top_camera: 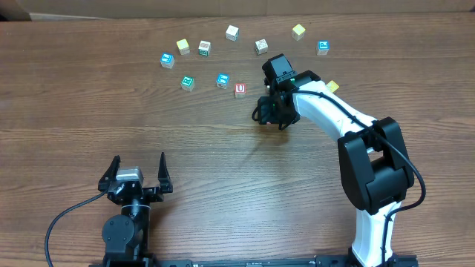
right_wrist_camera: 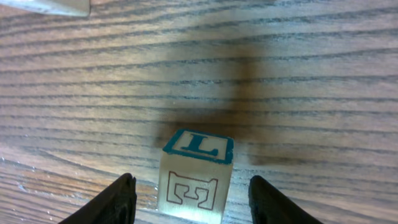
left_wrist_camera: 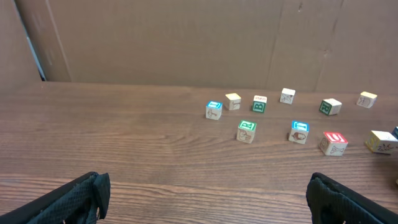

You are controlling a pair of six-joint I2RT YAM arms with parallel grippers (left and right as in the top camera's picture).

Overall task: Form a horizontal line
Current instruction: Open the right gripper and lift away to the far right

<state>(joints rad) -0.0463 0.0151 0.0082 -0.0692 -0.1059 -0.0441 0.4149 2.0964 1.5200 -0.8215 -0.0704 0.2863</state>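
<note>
No horizontal line of touching cubes is in view. Small wooden cubes lie apart in a loose arc at the far side, among them a green-topped cube (top_camera: 204, 48), a whitish cube (top_camera: 232, 32) and another whitish cube (top_camera: 261, 46). My right gripper (top_camera: 271, 111) points down at the table below the arc. In the right wrist view it (right_wrist_camera: 193, 196) stands open around a cube with a teal "L" top (right_wrist_camera: 198, 171), with a gap on each side. The arm hides this cube from overhead. My left gripper (top_camera: 139, 174) (left_wrist_camera: 207, 190) rests wide open near the front edge, holding nothing.
A red "U" cube (top_camera: 240, 90) sits just left of the right gripper. Blue-topped cubes (top_camera: 223, 80) (top_camera: 167, 59) (top_camera: 323, 47) and yellow cubes (top_camera: 182, 46) (top_camera: 298, 31) lie in the arc. One yellow cube (top_camera: 332, 87) peeks out beside the right arm (top_camera: 334, 111).
</note>
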